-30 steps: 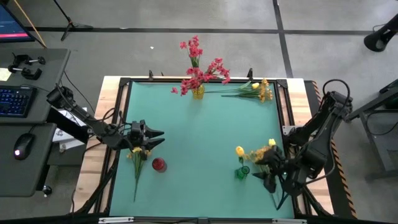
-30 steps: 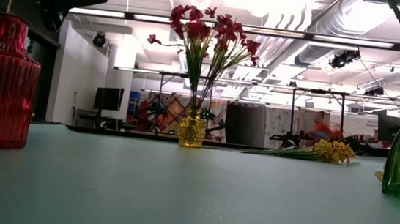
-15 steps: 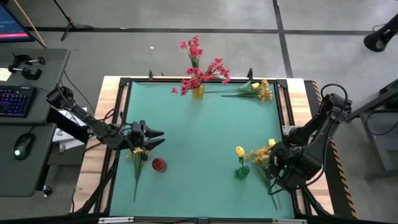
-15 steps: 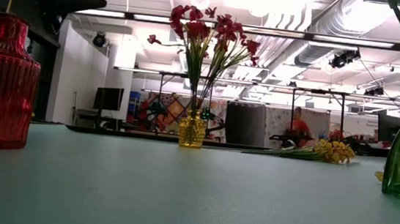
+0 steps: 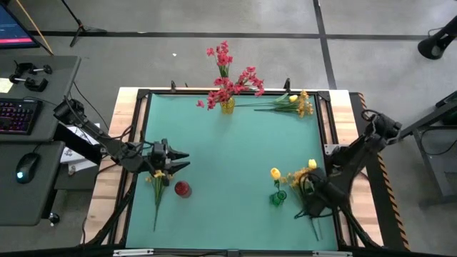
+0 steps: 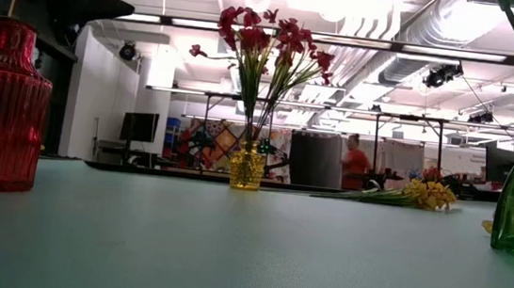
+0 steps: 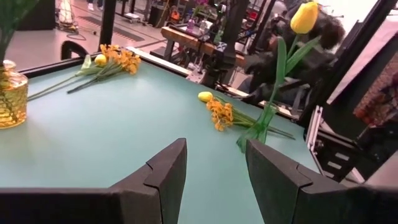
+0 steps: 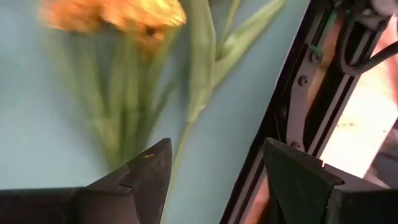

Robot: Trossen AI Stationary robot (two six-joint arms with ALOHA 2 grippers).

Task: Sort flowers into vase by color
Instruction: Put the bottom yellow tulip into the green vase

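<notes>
On the teal table [image 5: 228, 157], red-pink blossoms [image 5: 230, 78] stand in the yellow vase [image 5: 227, 106] at the far edge. The right gripper [image 5: 307, 207], fingers spread, hangs over orange-yellow sprays [image 5: 300, 178] beside the green vase [image 5: 278, 197]. The left gripper [image 5: 180, 159], released, hovers by the red vase [image 5: 182, 189].

Teal table [image 5: 228, 150]: three vases [image 5: 183, 189], loose flower sprays [image 5: 294, 104].

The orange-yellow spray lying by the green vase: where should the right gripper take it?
Grip the bare green stem below the orange-yellow blossoms, coming straight down. The spray lies flat on the table, and the open right gripper is still above and to one side of that stem near the table's edge.
</notes>
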